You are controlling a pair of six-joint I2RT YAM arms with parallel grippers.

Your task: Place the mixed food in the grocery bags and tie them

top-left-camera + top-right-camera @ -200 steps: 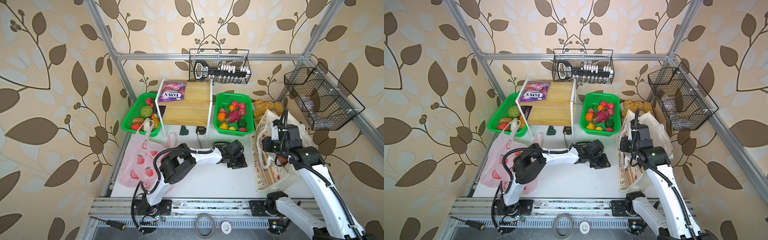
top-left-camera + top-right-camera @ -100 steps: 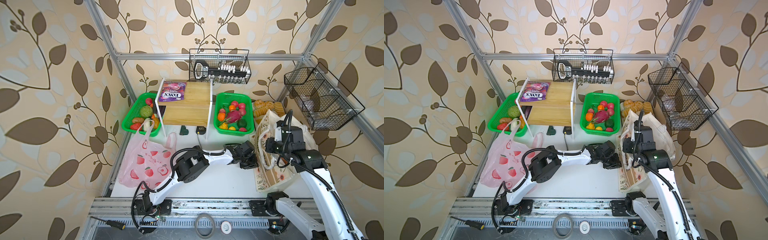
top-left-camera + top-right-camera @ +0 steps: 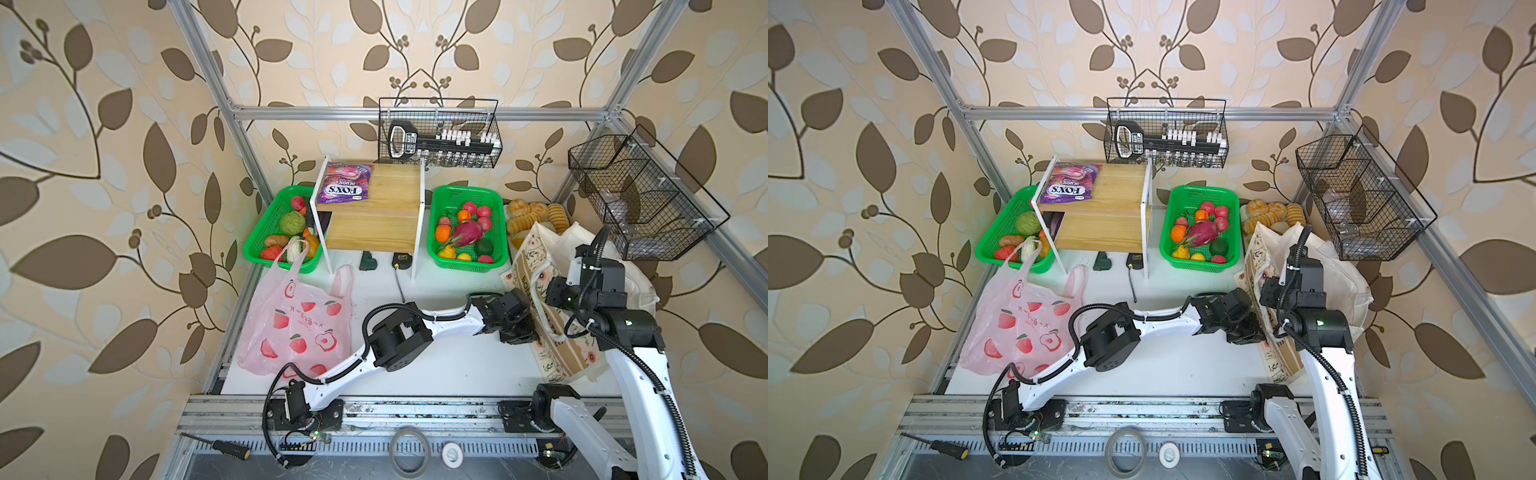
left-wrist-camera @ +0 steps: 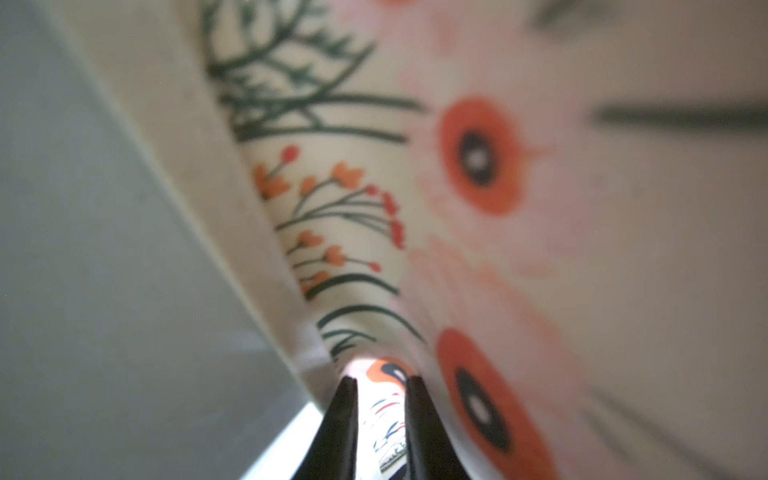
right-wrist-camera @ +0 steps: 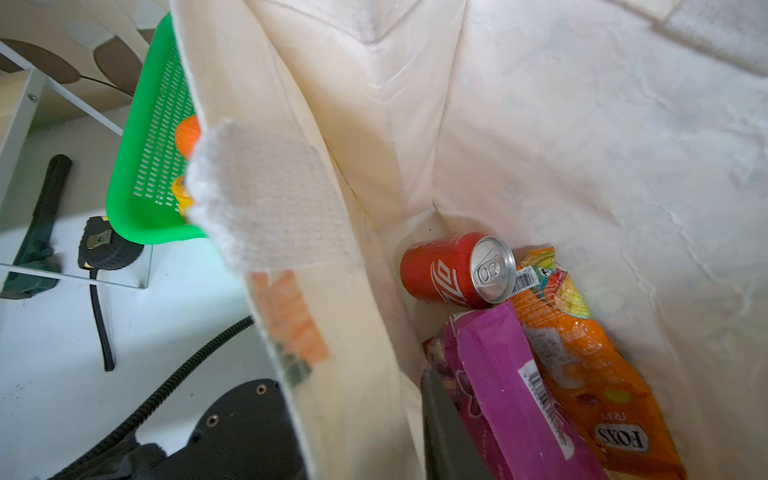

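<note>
My left end effector is at the printed wall of the canvas tote, which stands on the counter at the right of both top views. Whether my right end effector grips, I cannot tell. The limp cloth will probably sag, and my left fingers are low beside it.

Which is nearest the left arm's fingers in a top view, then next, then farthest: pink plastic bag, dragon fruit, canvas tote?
1. Canvas tote, right side, its cloth at the fingers.
2. Dragon fruit, in the right green basket behind.
3. Pink plastic bag, far left.
</note>
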